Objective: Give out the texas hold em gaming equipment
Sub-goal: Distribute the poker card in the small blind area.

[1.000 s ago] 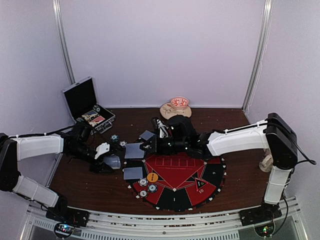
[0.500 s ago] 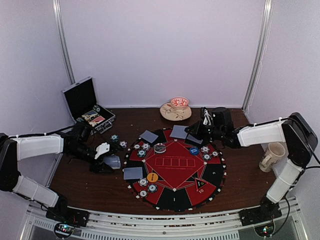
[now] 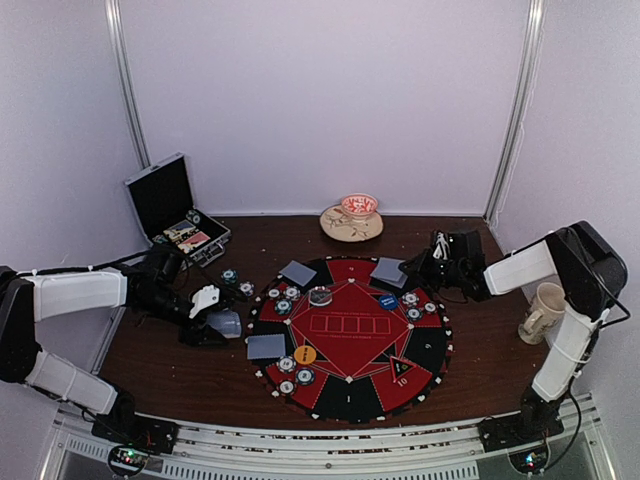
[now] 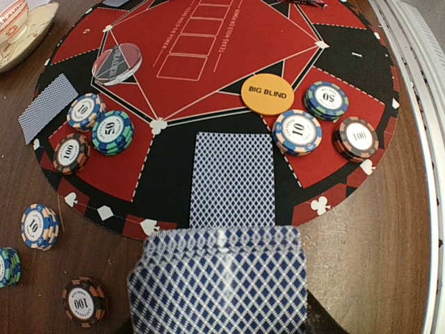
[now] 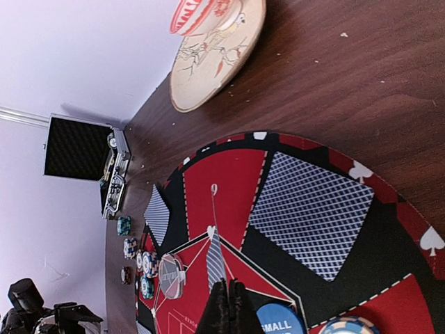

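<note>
My left gripper (image 3: 218,322) is held just above the table left of the mat, shut on a deck of grey-blue-backed playing cards (image 4: 219,278). Just ahead of the deck a single card (image 4: 233,177) lies on the mat (image 3: 350,392) beside the orange disc (image 4: 268,94) and three chips (image 4: 297,132). More chips (image 4: 112,132) stand at the mat's left rim. My right gripper (image 5: 227,284) hovers at the mat's upper right, shut on one card (image 5: 216,261) seen edge-on. Another card (image 5: 313,209) lies flat nearby, close to the blue disc (image 5: 280,323).
An open black case (image 3: 175,210) stands at the back left. A saucer with a cup (image 3: 352,220) sits behind the mat, and a mug (image 3: 540,310) stands at the right. Loose chips (image 4: 38,226) lie on the wood left of the mat. A clear button (image 4: 117,64) rests on the mat.
My right arm swung from the mat's left side across to its upper right, and a card now lies there. The left arm and its deck have not moved.
</note>
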You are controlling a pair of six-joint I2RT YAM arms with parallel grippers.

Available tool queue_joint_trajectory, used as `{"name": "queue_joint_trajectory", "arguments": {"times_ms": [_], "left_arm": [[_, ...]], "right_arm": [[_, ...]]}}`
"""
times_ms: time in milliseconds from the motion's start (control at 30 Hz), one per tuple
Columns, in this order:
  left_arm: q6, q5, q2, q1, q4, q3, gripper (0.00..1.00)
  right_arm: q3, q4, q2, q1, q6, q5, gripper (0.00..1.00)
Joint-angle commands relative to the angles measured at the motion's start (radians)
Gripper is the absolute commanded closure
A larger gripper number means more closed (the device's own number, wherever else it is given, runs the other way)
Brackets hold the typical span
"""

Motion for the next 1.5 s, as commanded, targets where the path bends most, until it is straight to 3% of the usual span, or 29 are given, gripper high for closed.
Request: {"name": "queue_joint_trajectory", "arguments": {"times_ms": [0,700,1067,1467], "left_arm": [[0.012,0.015,0.001,0.007,0.026,0.001,0.48],[0.014,0.014,0.011,0.006,0.025,0.002,0.48],[0.013,0.014,0.012,0.005,0.024,0.002,0.48],[0.013,0.015,0.01,0.005,0.025,0.002,0.48]], "right_arm": [[0.004,0.048,0.045,-0.038,0.013,-0.025,1.0],[0.069,0.104,0.189,-0.078,0.043,-0.04,0.99],[0.085,0.013,0.167,-0.078,0.0,0.004,0.69],[0.121,-0.14,0.108,-0.075,-0.064,0.105,0.57]]}}
